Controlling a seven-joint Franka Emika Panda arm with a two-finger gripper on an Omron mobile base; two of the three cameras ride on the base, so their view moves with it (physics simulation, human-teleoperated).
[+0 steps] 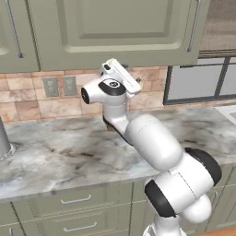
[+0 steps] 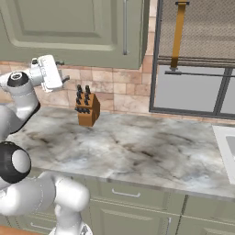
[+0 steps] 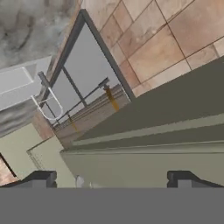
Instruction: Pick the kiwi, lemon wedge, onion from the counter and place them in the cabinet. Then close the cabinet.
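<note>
Two end effector (image 3: 111, 177) fingertips stand wide apart, empty, below the shut cabinet (image 1: 115, 32); no readable writing.

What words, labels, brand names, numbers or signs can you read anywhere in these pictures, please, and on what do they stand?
None: no readable text anywhere.
The cabinet, the counter, the knife block, the wall outlets and the gripper all bear no lettering.
</note>
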